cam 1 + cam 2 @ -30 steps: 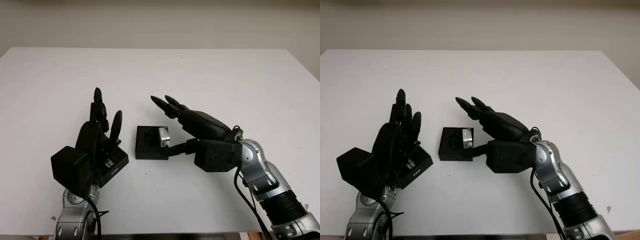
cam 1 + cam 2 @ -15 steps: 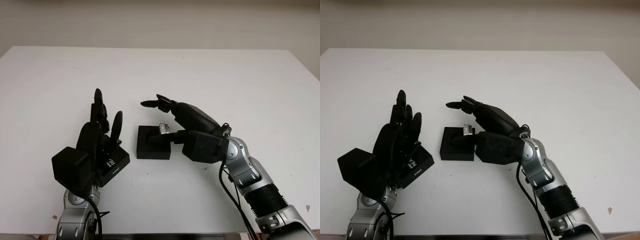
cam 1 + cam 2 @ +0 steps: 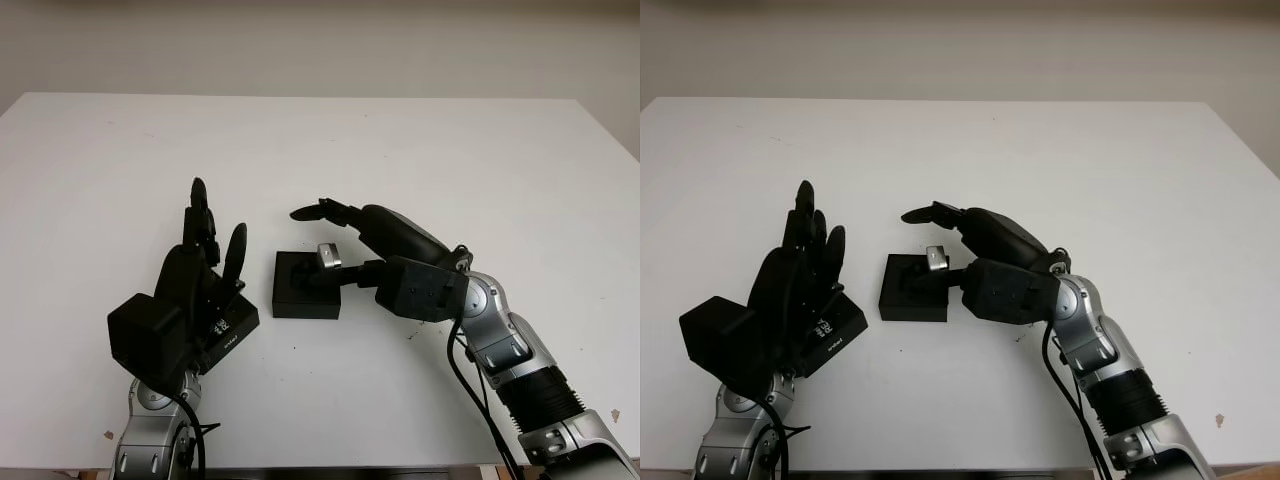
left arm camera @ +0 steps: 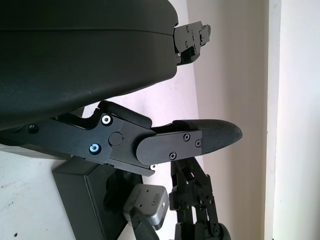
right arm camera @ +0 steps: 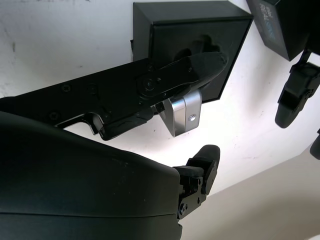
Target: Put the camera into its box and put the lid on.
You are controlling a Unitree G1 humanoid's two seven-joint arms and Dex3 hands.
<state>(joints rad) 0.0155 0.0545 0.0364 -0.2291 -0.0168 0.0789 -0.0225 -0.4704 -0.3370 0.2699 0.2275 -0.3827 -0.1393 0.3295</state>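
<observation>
- Now your white table (image 3: 420, 150) carries a square black foam-lined box (image 3: 300, 292) at its middle.
- Your left hand (image 3: 200, 275), open, stands over the black lid with white lettering (image 3: 230, 330), just beside the box.
- Your right hand (image 3: 350, 245) is open around the small silver metal camera (image 3: 328, 256) above the box's far right edge.
- Its long axis: cannot tell.

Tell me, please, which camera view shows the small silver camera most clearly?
The right wrist view: the camera appears close up, its silver face with a screw hole, beside a finger of the right hand over the open box. The eye views show it small at the box's edge. The left wrist view shows part of it, low down.
</observation>
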